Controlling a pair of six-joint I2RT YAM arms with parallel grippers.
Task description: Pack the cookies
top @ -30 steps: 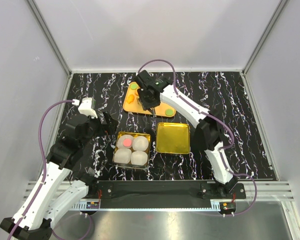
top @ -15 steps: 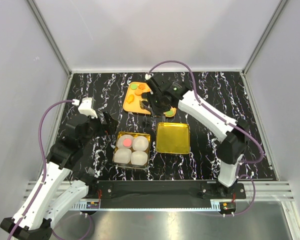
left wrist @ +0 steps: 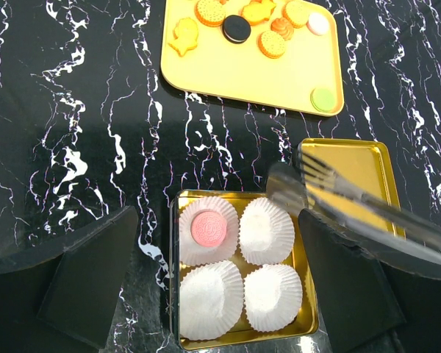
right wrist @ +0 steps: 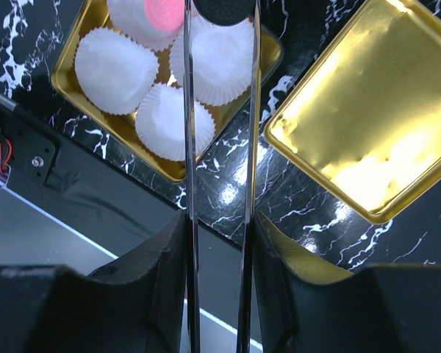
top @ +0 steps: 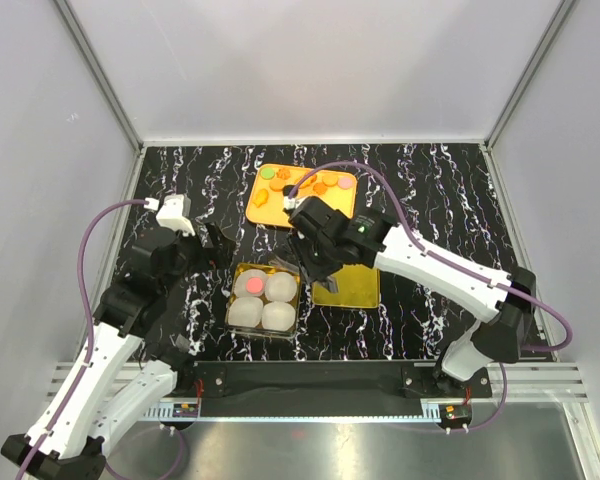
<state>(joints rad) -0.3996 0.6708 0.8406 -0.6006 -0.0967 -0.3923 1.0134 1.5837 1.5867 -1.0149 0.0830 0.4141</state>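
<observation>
Top cam: the right gripper (top: pixel 297 264) reaches across the black marble table (top: pixel 460 190) to the far-right corner of the gold tin (top: pixel 229 300), which sits near-centre w/ four white paper cups (top: pixel 278 316). A pink cookie (top: pixel 248 284) lies flat in the far-left cup. The rest of the cookies (top: pixel 315 183) lie on the orange tray (top: pixel 278 212) at far centre, its long axis running left-right w/ a slight tilt. The gold lid (top: pixel 358 288) lies just right of the tin, partly under the arm. The left gripper (top: pixel 215 245) hangs left of the tin, jaws spread wide, holding nothing.

Left wrist cam: the left gripper's dark fingers (left wrist: pixel 95 276) stand well apart either side of the tin. The pink cookie lies face-up. The tray at the far end holds orange, pink and green pieces plus one black. The right gripper's thin metal blades are blurred here, so whatever is btwn them cannot be made out.

Right wrist cam: the two long blades (right wrist: pixel 189 147) run straight away from the lens and pinch a black cookie (right wrist: pixel 224 10) btwn their tips by its edges. It hangs over a paper cup beside the pink one's cup. It is round, so it has no long axis, and its flat face is turned to the lens.
</observation>
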